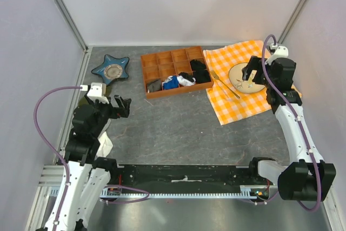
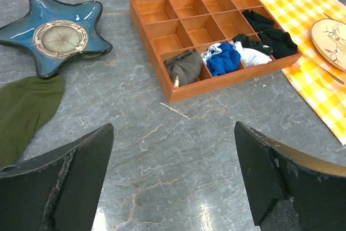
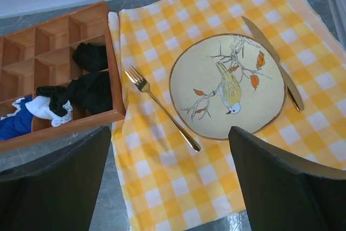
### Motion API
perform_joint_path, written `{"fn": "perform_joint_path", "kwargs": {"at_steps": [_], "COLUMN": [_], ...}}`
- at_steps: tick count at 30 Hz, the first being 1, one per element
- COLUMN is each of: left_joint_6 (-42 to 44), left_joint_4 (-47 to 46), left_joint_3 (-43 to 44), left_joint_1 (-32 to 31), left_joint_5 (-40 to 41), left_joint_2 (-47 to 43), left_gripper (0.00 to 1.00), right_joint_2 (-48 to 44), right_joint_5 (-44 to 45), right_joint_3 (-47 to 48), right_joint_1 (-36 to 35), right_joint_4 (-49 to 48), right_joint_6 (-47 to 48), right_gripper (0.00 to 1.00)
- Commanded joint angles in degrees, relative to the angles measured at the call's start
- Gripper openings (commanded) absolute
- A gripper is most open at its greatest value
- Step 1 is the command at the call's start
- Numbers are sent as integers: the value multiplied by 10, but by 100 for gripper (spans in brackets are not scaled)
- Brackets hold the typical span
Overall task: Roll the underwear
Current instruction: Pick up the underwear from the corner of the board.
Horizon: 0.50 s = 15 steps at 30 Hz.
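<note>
Both the left gripper (image 2: pixel 173 129) and right gripper (image 3: pixel 168 132) are hanging wide open, empty. The underwear (image 2: pixel 27 106) is lying on the near side of the star dish (image 2: pixel 54 33), so reaching in is probably risking knocking it.

I'm looking over a grey marbled table (image 1: pixel 178 128) carrying several things.
I'm seeing a blue star dish (image 1: pixel 111 70) sitting at the far left. A wooden tray (image 1: pixel 175 91) is lying to its right, well apart from it and turned slightly askew. A yellow checked cloth (image 1: pixel 238 106) is spreading over the far right, its left edge running just beside the tray's right side. The olive underwear (image 2: pixel 27 112) is lying flat at the left edge, on the near side of the dish and close to one of its points.
</note>
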<state>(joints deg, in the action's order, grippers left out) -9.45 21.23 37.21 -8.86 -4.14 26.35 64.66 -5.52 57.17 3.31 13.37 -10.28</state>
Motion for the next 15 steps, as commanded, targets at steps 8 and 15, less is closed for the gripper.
{"fn": "perform_joint_path", "kwargs": {"at_steps": [8,15], "left_joint_6": [-14,-4], "left_joint_4": [47,87], "left_joint_3": [128,203], "left_joint_1": [35,82], "left_joint_5": [-31,10], "left_joint_2": [228,352], "left_gripper": [99,97], "right_joint_2": [38,68], "right_joint_5": [-224,-361], "right_joint_3": [9,-37], "right_joint_1": [-152,-175], "right_joint_4": [-5,24], "right_joint_6": [255,333], "right_gripper": [98,98]}}
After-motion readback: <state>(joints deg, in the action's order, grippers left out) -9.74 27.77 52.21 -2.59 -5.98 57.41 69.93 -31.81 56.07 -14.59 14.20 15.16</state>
